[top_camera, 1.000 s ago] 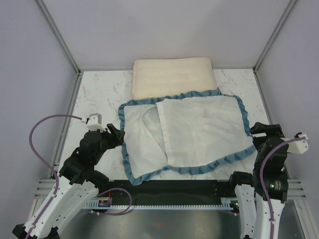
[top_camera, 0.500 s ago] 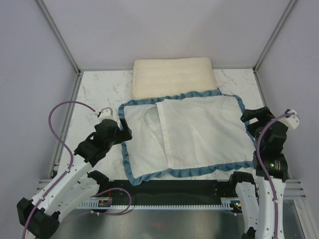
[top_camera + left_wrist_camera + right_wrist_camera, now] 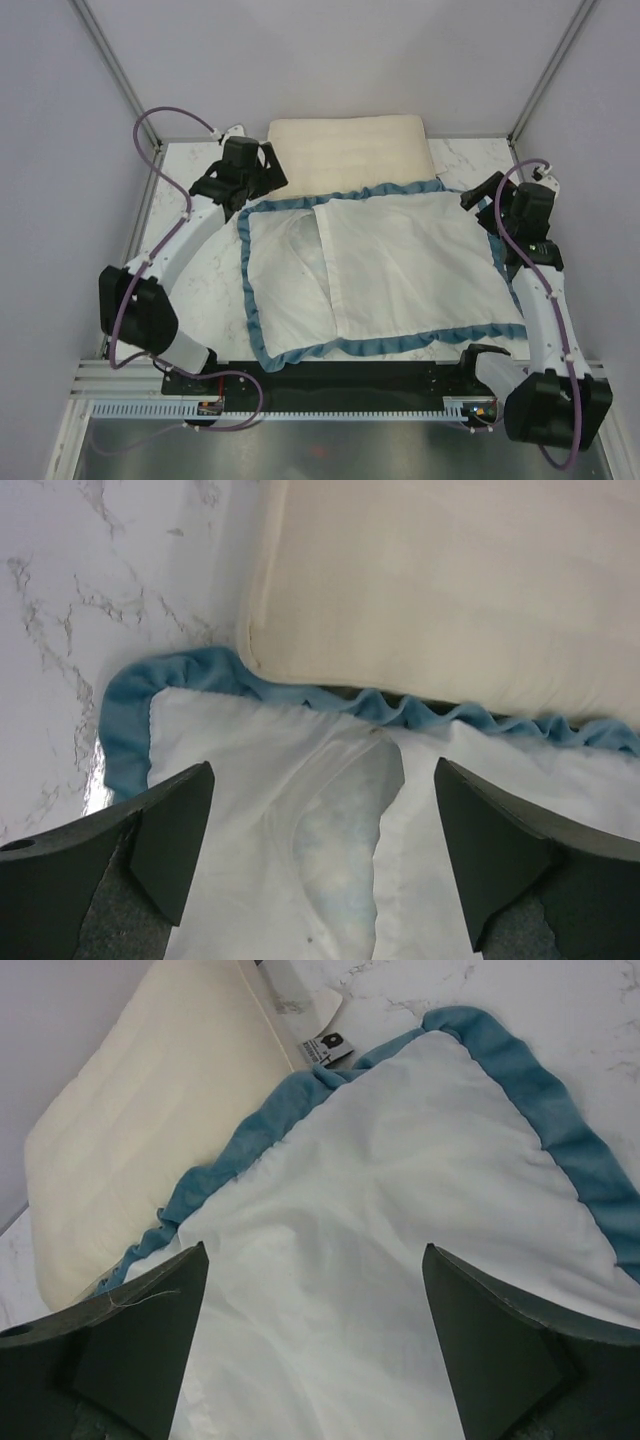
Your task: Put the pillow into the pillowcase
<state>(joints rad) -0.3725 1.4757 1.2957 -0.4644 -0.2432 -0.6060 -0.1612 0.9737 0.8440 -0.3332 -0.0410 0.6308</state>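
Note:
The cream pillow (image 3: 346, 152) lies at the back of the table, its near edge on the pillowcase's far ruffle. The pillowcase (image 3: 400, 270) lies flat, white side up with a blue ruffled edge and an overlapping flap opening left of centre (image 3: 318, 262). My left gripper (image 3: 268, 172) is open and empty above the pillowcase's far left corner, beside the pillow's left end. In the left wrist view the pillow (image 3: 450, 590) and the flap opening (image 3: 350, 820) show. My right gripper (image 3: 478, 200) is open and empty above the pillowcase's far right corner (image 3: 470, 1035); the pillow (image 3: 140, 1130) shows there too.
The table (image 3: 190, 250) is white marble with grey walls and metal frame posts (image 3: 120, 75) on both sides. A black strip (image 3: 350, 375) runs along the near edge. A small label (image 3: 325, 1048) sticks out at the pillow's right end.
Both arms have reached far forward from the near edge: the left gripper to the pillowcase's far left corner, the right gripper to its far right corner. The pillowcase's near edge has shifted slightly.

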